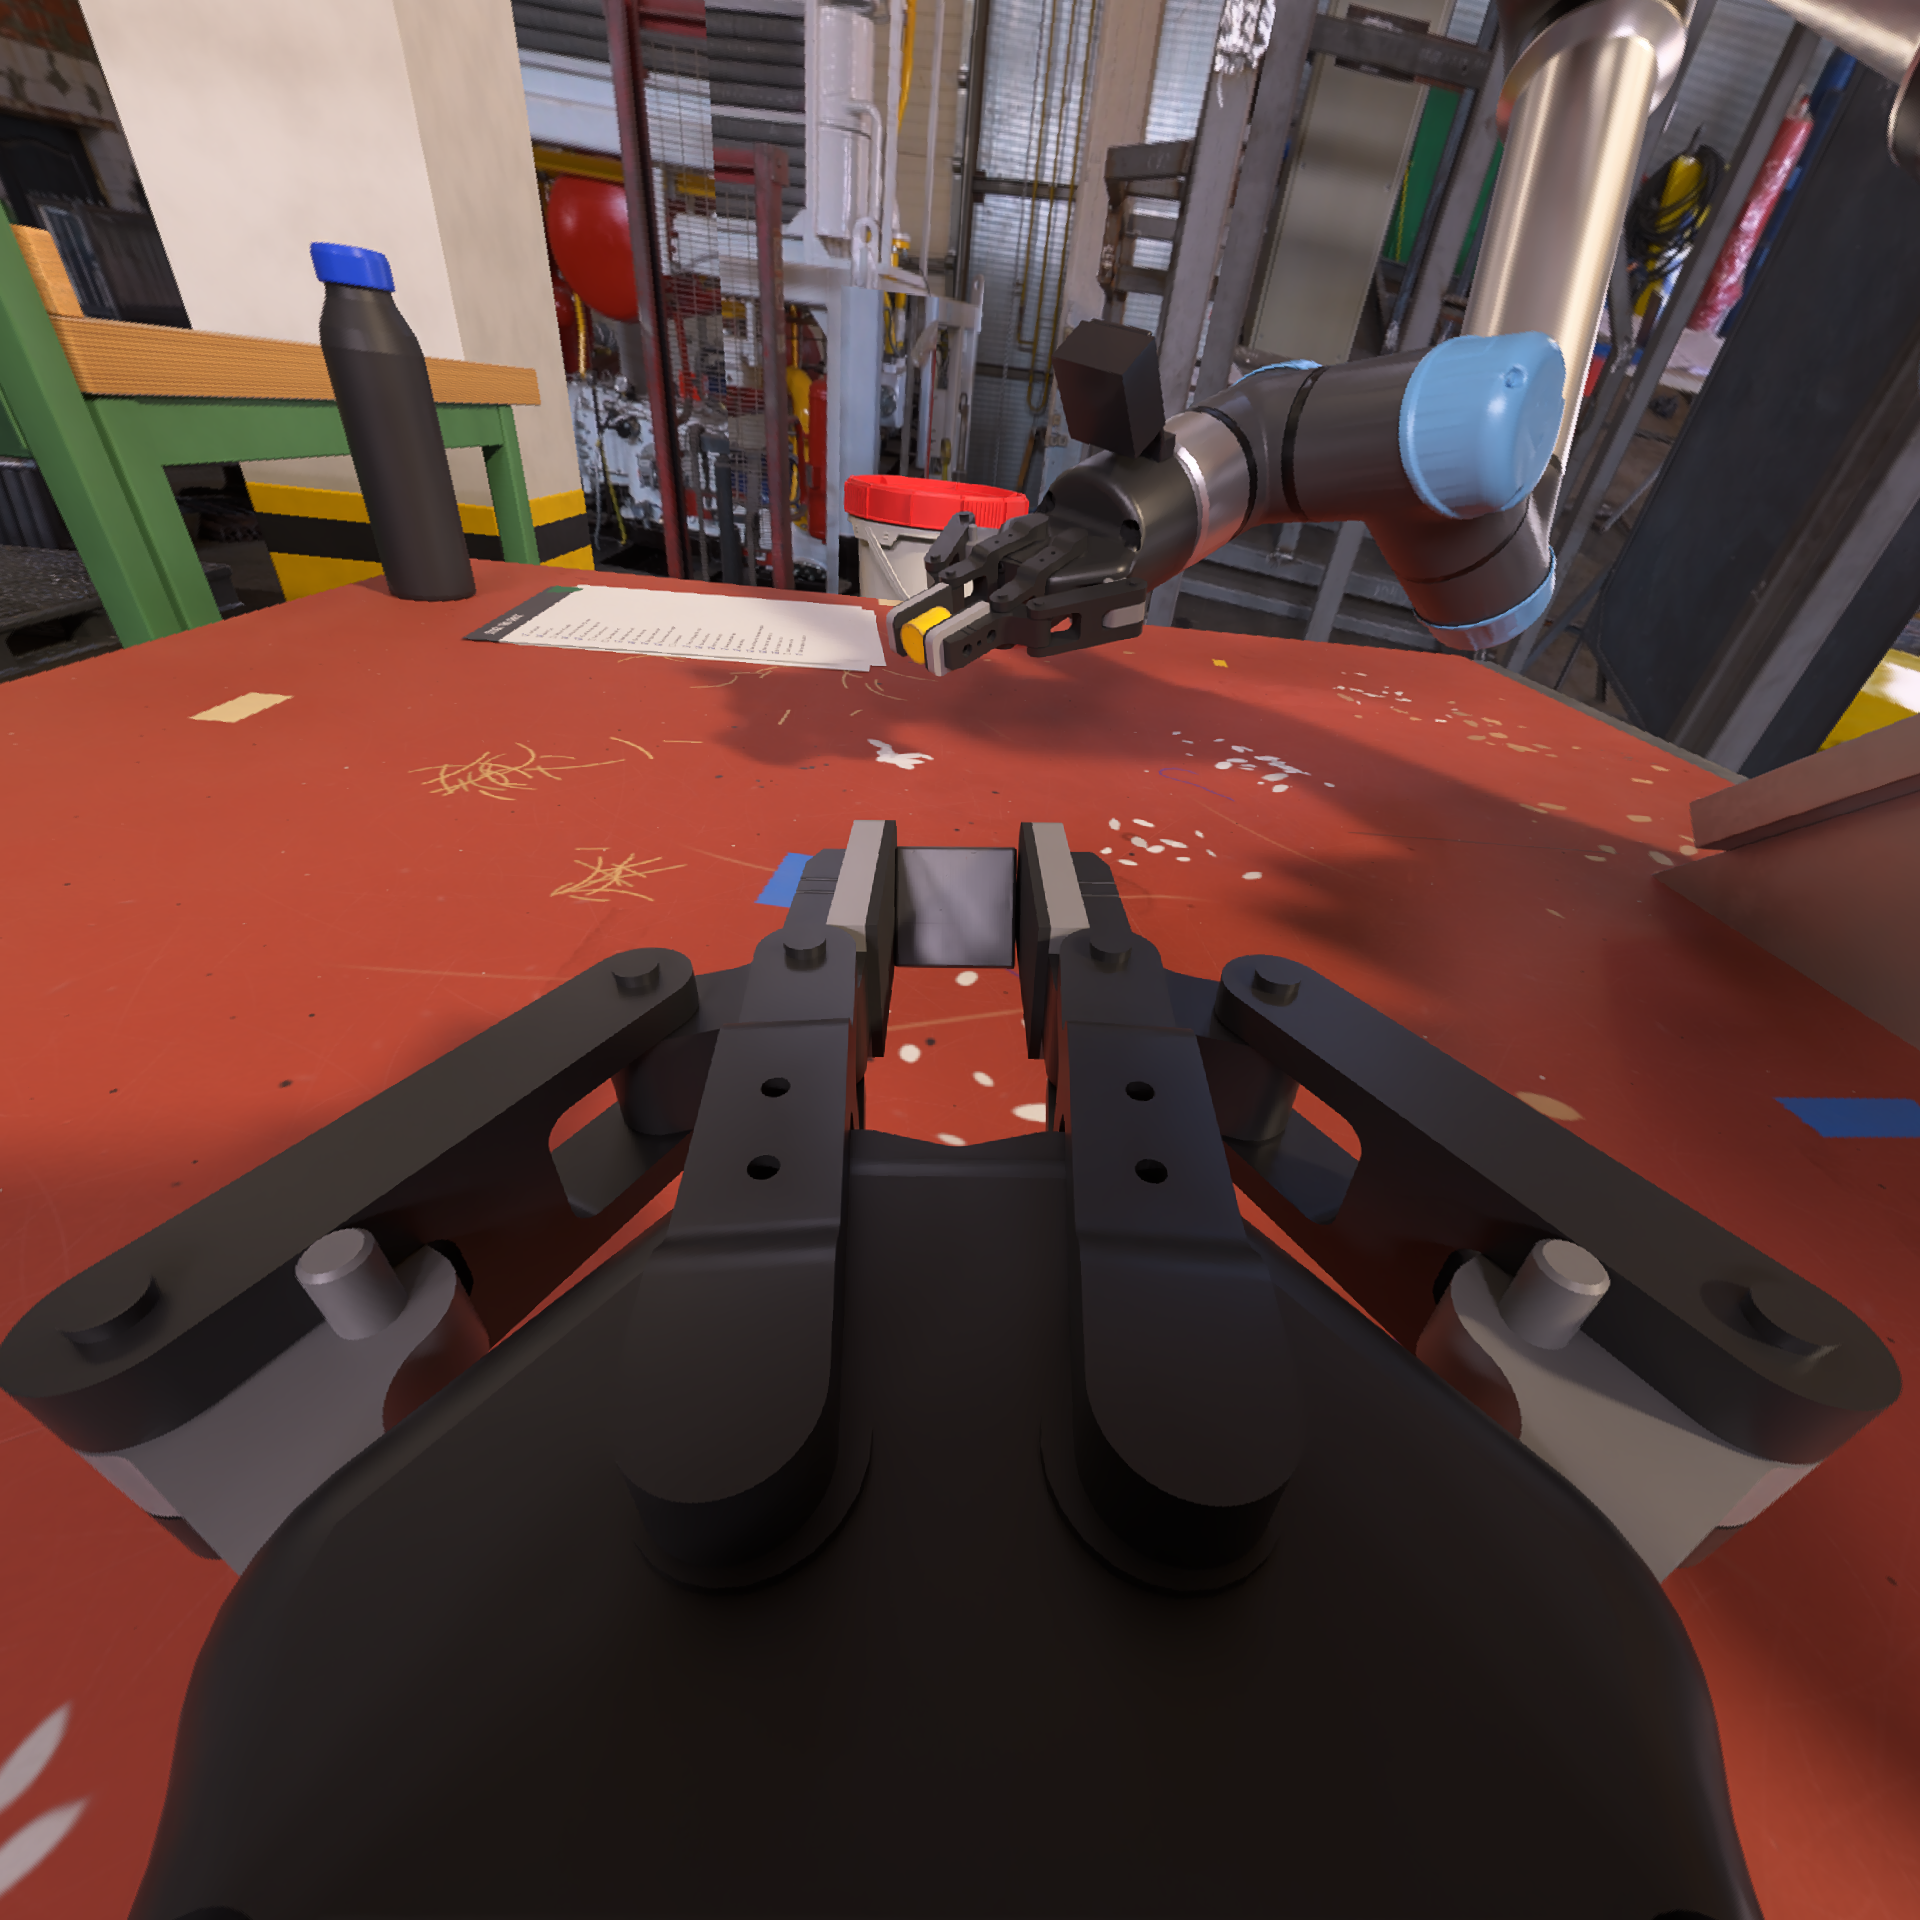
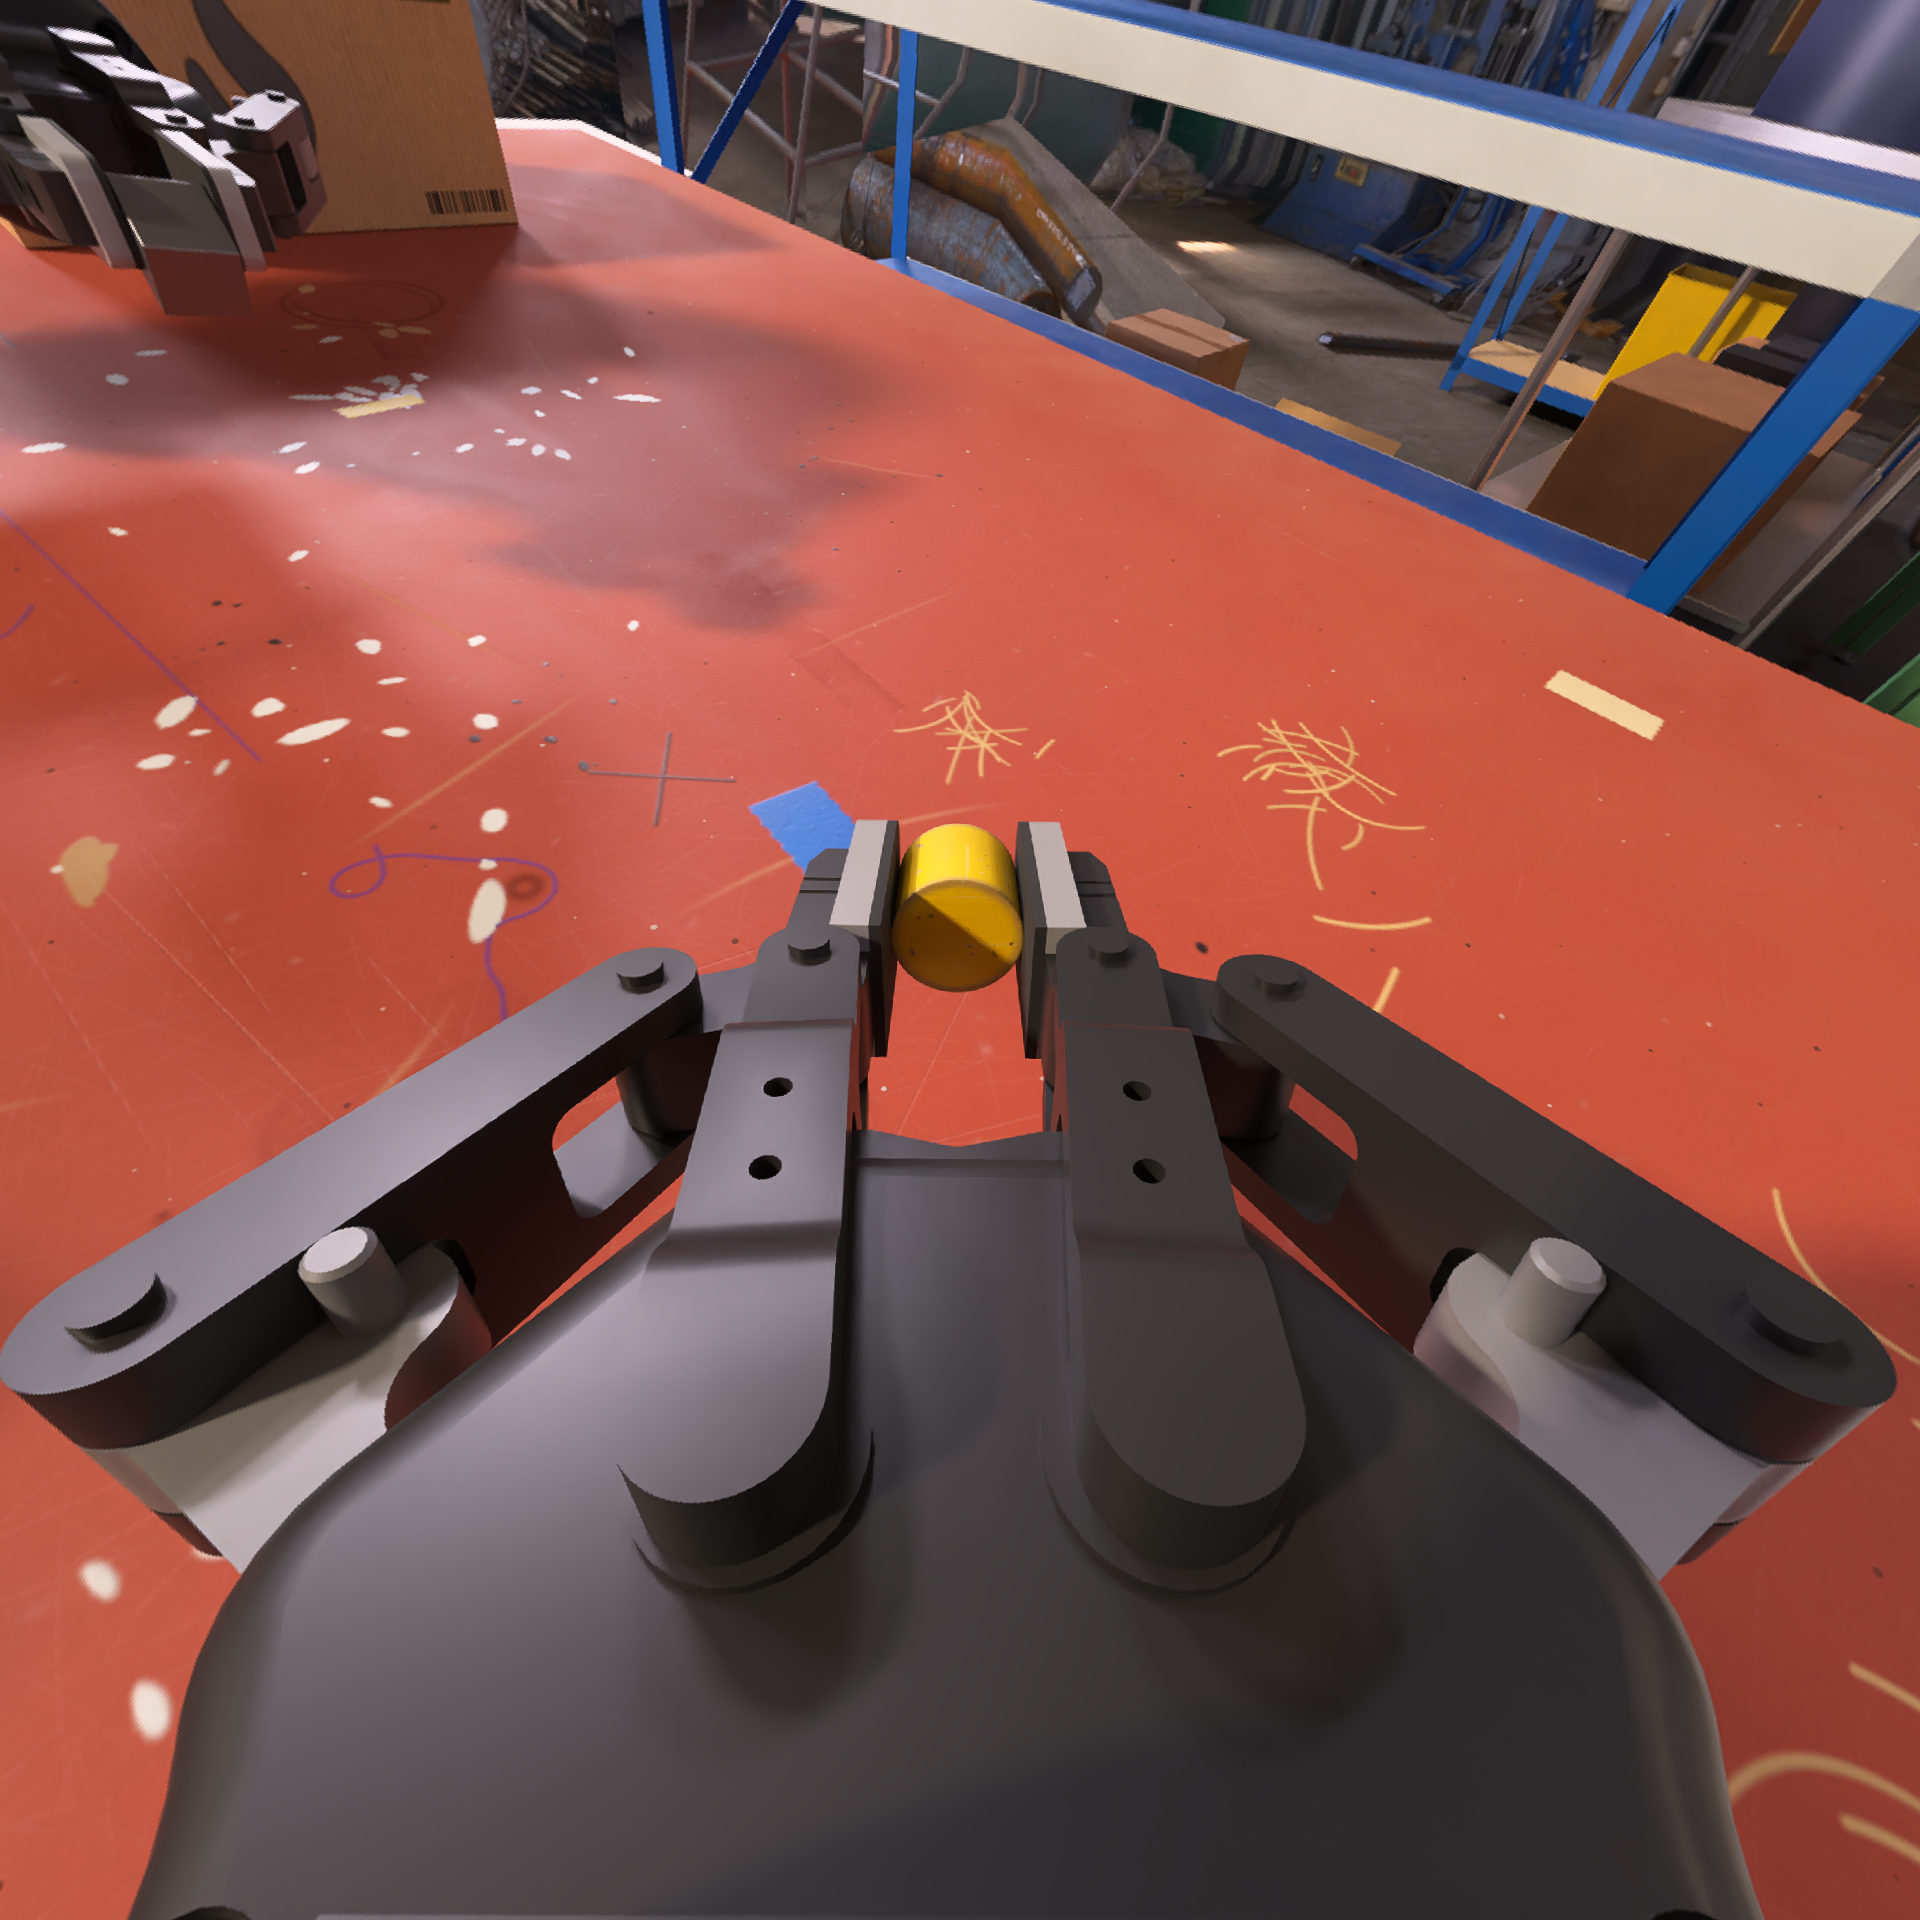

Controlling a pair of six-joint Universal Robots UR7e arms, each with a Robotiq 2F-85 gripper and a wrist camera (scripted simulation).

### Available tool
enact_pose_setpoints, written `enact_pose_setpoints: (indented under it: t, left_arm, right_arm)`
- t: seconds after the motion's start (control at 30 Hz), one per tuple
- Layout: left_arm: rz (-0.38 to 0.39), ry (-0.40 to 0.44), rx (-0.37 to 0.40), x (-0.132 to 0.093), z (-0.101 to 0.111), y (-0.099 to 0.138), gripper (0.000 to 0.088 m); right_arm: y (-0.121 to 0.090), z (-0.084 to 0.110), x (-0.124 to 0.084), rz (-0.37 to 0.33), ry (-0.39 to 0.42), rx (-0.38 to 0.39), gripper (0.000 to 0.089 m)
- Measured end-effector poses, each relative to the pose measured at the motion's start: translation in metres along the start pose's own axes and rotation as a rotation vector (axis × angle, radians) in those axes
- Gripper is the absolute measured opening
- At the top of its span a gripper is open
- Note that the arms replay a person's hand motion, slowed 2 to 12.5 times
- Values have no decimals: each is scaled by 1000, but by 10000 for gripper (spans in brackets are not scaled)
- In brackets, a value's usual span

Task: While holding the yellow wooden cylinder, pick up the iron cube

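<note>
In the left wrist view my left gripper [image 1: 954, 883] is shut on the grey iron cube [image 1: 954, 906], held between its pads above the red table [image 1: 416, 987]. In the right wrist view my right gripper [image 2: 956, 883] is shut on the yellow wooden cylinder [image 2: 956, 906], held above the table [image 2: 1247, 623]. The right gripper [image 1: 935, 634] with the cylinder [image 1: 920, 634] also shows far across the table in the left wrist view. The left gripper with the cube [image 2: 192, 260] shows at the top left of the right wrist view.
A dark bottle with a blue cap [image 1: 390, 436] and a printed sheet [image 1: 686, 629] lie at the table's far side. A cardboard box [image 2: 395, 104] stands by the left gripper. A brown box edge [image 1: 1808, 862] is at the right. The table's edges [image 2: 1351, 436] are near.
</note>
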State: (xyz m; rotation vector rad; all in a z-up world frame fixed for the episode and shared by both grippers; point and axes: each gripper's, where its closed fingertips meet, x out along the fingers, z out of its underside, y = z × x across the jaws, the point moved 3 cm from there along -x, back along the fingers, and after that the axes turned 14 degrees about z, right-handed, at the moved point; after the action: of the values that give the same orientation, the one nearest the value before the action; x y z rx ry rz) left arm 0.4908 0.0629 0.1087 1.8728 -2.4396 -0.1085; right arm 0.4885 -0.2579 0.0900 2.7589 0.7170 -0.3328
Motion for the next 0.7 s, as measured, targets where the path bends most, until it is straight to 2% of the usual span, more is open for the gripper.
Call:
enact_pose_setpoints:
  t: [0.23, 0.47, 0.7]
  left_arm:
    - [0, -6, 6, 1, 0, 1, 208]
    - [-4, -12, 16, 2, 0, 2, 208]
    - [-8, -4, 23, 3, -1, 3, 208]
  right_arm:
    - [0, -1, 0, 8, 3, -12, 199]
    - [-2, -6, -2, 0, 30, 11, 199]
    - [-9, -18, -5, -51, 82, 63, 199]
